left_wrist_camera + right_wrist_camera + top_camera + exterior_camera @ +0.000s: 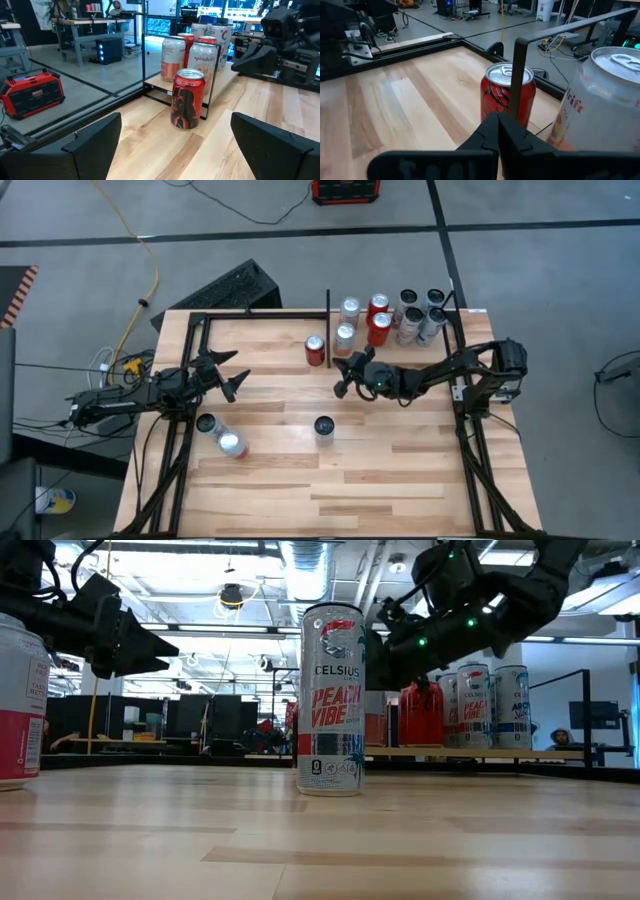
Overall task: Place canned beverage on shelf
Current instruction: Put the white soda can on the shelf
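Observation:
A red can [315, 350] stands upright on the table, just left of the black divider bar [328, 330]; it also shows in the left wrist view [187, 98] and the right wrist view [507, 95]. The shelf [402, 352] at the far right holds several upright cans [378, 328]. My right gripper [345, 380] is shut and empty, hovering just near of the red can and the divider; its shut fingertips show in the right wrist view [498, 125]. My left gripper [236, 380] is open and empty over the table's left part, pointing toward the red can.
A Celsius can [323, 426] stands at mid-table, also in the low view [332, 700]. Two more cans [207, 423] [232, 445] stand near the left rail. Black rails [470, 440] frame the table's sides. Bare planks lie along the near edge [340, 500].

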Robot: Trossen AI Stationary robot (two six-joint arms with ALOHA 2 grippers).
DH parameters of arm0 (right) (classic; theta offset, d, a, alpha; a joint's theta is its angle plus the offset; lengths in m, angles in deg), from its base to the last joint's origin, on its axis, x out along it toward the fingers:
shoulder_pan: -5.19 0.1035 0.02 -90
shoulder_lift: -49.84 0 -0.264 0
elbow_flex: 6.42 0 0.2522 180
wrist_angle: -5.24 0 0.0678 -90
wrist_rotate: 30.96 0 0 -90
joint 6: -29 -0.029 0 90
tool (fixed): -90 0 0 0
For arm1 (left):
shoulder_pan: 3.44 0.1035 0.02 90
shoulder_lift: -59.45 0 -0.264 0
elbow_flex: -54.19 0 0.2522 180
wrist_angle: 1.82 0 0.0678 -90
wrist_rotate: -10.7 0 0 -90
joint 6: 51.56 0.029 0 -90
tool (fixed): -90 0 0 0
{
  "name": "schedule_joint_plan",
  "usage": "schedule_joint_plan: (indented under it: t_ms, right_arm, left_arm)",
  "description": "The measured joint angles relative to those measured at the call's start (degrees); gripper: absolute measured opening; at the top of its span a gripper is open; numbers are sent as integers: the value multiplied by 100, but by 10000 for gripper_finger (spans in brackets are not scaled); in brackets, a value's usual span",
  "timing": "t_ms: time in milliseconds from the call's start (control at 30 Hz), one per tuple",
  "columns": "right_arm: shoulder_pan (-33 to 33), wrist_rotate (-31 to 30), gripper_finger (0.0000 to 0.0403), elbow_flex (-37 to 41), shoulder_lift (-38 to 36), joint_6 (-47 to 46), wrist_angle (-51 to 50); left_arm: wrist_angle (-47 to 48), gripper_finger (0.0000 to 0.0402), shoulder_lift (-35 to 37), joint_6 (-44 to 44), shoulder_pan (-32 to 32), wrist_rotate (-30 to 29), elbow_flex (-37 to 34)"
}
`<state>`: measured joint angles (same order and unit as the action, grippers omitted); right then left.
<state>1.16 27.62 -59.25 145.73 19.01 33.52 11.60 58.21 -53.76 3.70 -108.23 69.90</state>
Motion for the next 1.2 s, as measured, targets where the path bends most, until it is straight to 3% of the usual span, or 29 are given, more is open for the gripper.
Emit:
schedule_joint_plan:
  t_ms: [1200]
  right_arm:
    - [-408,-499,25,-80,0,257,-212]
  left_arm:
    - [0,361,0,-39,1,7,0]
